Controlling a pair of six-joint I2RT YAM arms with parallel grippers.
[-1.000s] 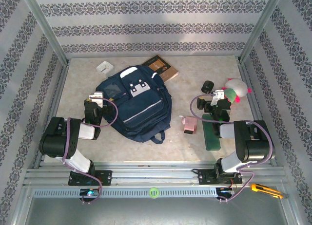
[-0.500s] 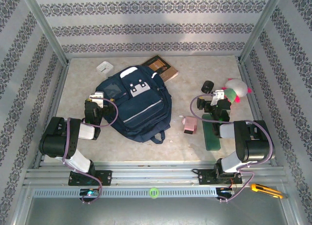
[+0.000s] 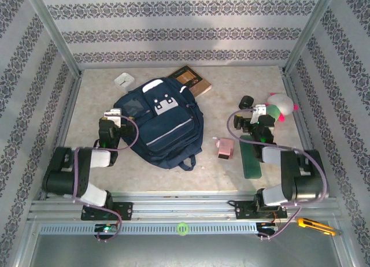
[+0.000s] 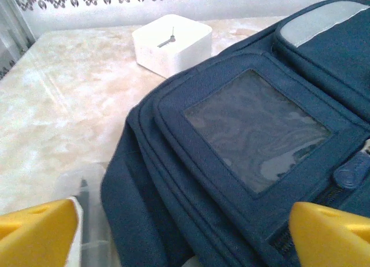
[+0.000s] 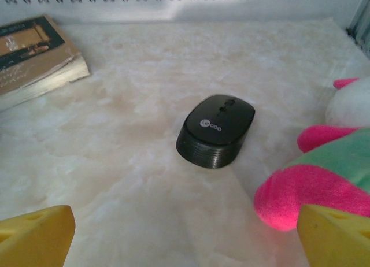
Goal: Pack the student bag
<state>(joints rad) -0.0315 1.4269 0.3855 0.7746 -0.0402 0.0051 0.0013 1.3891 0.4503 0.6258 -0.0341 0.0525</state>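
Note:
The student bag (image 3: 165, 125) is a navy blue backpack lying flat at the table's middle left, with a grey-white patch near its top. My left gripper (image 3: 111, 118) is at the bag's left edge, open. In the left wrist view the bag (image 4: 243, 140) and its clear window pocket lie ahead; the left gripper (image 4: 185, 247) straddles the bag's edge, one yellow fingertip (image 4: 37, 232) over the table and the other over the fabric. My right gripper (image 3: 252, 114) is open just short of a black mouse (image 3: 247, 102). Nothing lies between the open right gripper (image 5: 185, 244) and the mouse (image 5: 217, 131).
A book (image 3: 192, 80) lies behind the bag and a white box (image 3: 124, 80) at the back left. A pink-and-green plush toy (image 3: 280, 105) sits right of the mouse. A pink object (image 3: 224, 147) and a green flat object (image 3: 251, 154) lie near the right arm. A yellow cutter (image 3: 315, 225) rests on the front rail.
Both grippers have risen a little. The left gripper is still at the bag's left side and the right gripper is still just short of the mouse.

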